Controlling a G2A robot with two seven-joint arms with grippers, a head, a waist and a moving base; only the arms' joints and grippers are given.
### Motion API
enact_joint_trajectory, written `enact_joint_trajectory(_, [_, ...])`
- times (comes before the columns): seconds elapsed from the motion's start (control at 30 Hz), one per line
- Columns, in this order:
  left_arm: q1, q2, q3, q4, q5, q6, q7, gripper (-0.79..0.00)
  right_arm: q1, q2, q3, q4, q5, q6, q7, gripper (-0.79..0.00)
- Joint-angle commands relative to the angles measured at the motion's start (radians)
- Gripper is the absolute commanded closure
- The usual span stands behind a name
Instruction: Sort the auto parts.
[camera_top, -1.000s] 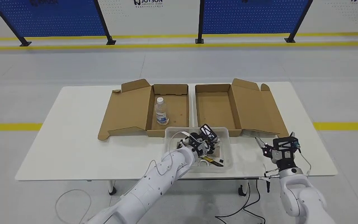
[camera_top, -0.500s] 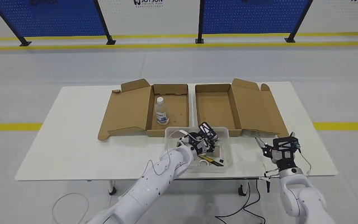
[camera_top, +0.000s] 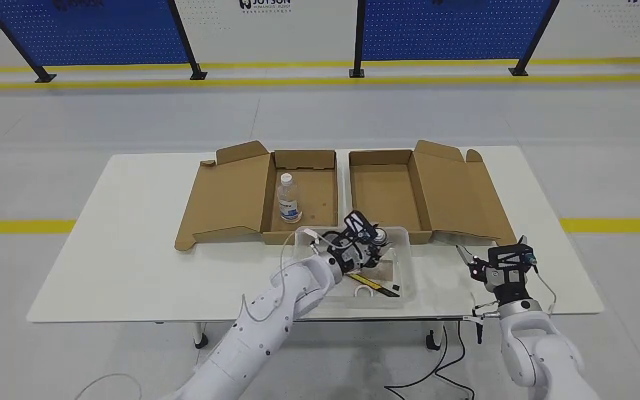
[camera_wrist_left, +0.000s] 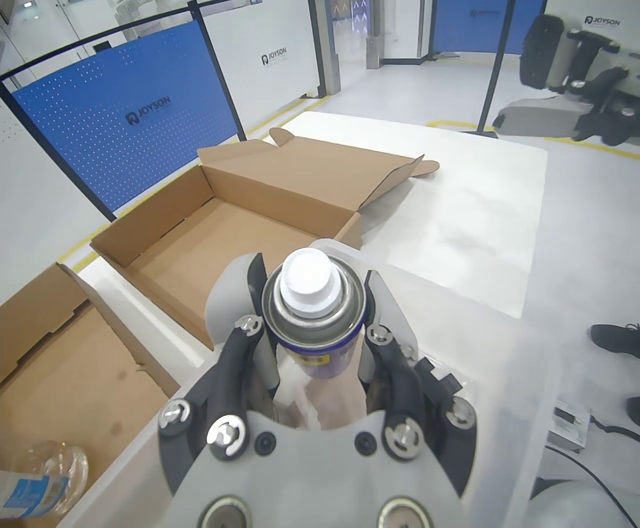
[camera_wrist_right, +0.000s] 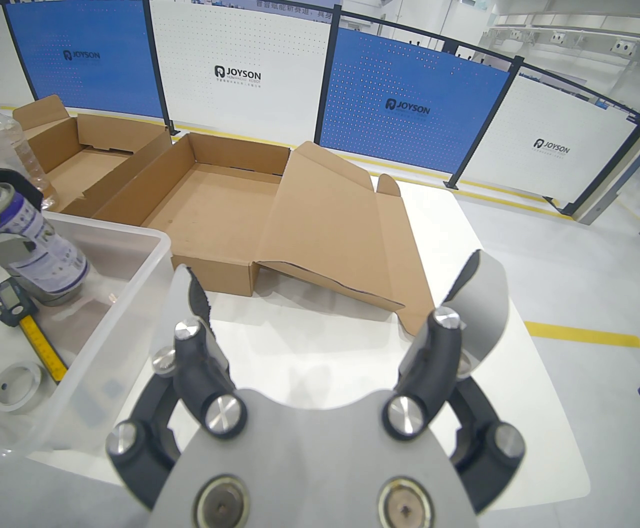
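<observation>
Where our spray can (camera_wrist_left: 320, 345) is: right between the fingers of our left gripper (camera_wrist_left: 313, 277), white cap towards the wrist camera. It is over the clear bin (camera_wrist_right: 115, 227), at the side nearest the cardboard boxes. Whether its base is off the bin floor, we cannot tell.
Left jaws: clamped on the can's round body just under the shoulder, one finger on each side.
Right gripper (camera_wrist_right: 332, 275): jaws wide apart with nothing between them, hanging over the table (camera_top: 130, 230) beside the bin, well apart from the can.
How the can handles: we judge it a stiff metal cylinder, smooth and painted, so it can slip or roll in the fingers. Weight is likely moderate, depending on how full it is.
Where to hold: the straight wall of the body, squarely across its width, as we have it now. Not the plastic cap, which may pop off or press the nozzle.
Left box (camera_top: 305, 195): open, with a water bottle (camera_top: 288, 198) in it.
Right box (camera_top: 385, 195): open, its lid folded out to the side.
In the bin: a yellow-and-black measuring tool (camera_wrist_right: 35, 330) and a metal ring (camera_wrist_right: 17, 387), near the can's foot.
Next, as we read it: carry the can across to one of the boxes and set it down gently. Which box, the scene does not settle.
Risk: a tilt on the way may let that smooth wall slide through the fingers.
</observation>
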Motion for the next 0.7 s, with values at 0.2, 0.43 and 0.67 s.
enact_joint_trajectory(0.2, [0.111, 0.041, -0.088, -0.190, 0.030, -0.066, -0.067, 0.000, 0.000, 0.000, 0.000, 0.000, 0.000, 0.000, 0.000, -0.785])
enact_joint_trajectory(0.43, [0.199, 0.069, -0.156, -0.324, 0.039, -0.108, -0.127, 0.000, 0.000, 0.000, 0.000, 0.000, 0.000, 0.000, 0.000, -0.785])
enact_joint_trajectory(0.67, [0.272, 0.091, -0.217, -0.412, 0.032, -0.135, -0.165, 0.000, 0.000, 0.000, 0.000, 0.000, 0.000, 0.000, 0.000, -0.785])
